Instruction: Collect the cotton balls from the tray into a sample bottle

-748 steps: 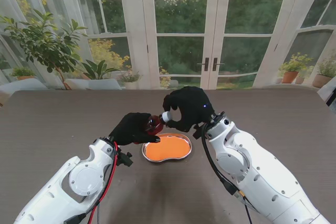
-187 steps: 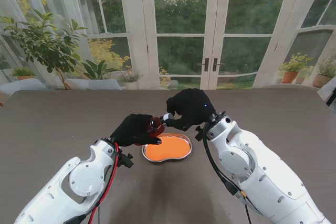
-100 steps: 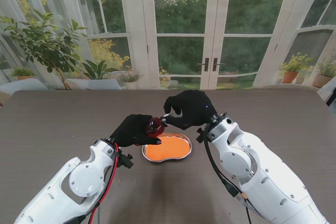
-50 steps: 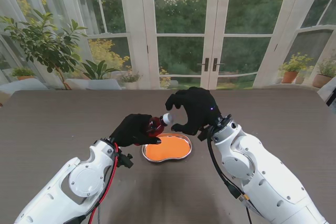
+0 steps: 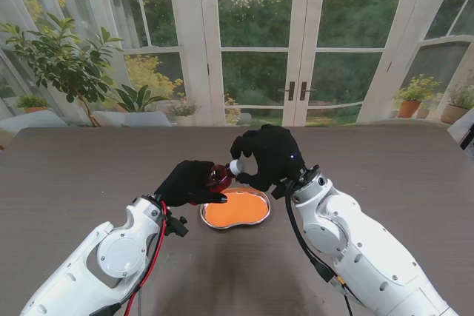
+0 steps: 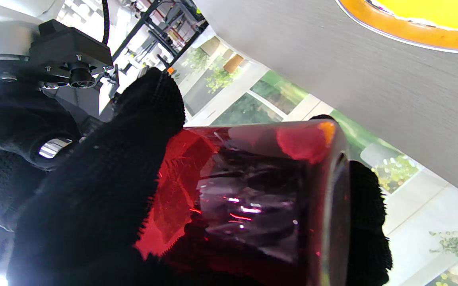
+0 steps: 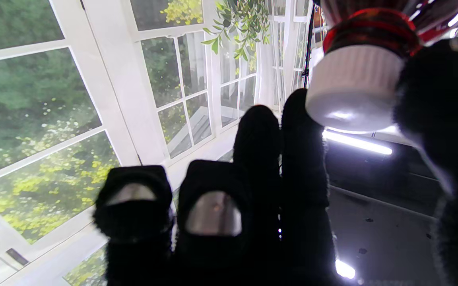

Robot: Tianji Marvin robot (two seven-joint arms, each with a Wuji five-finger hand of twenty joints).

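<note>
Gripping bottle (image 5: 217, 177), left hand (image 5: 189, 182), right hand (image 5: 268, 155) pinching cap (image 5: 235, 166)

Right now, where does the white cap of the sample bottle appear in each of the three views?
Stand view: white cap near the centre, between both hands, farther from me than the tray.
Left wrist view: not in it; only the red bottle body.
Right wrist view: cap beside the fingers.
Shared landmark: the red bottle.

Dark red translucent sample bottle (image 5: 217, 177) with white ribbed cap (image 5: 235, 166); orange-lined, silver-rimmed kidney-shaped metal tray (image 5: 235, 209); black knitted gloves on both hands' fingers (image 7: 304, 159); grey-brown wood-grain desk (image 5: 89, 175).
</note>
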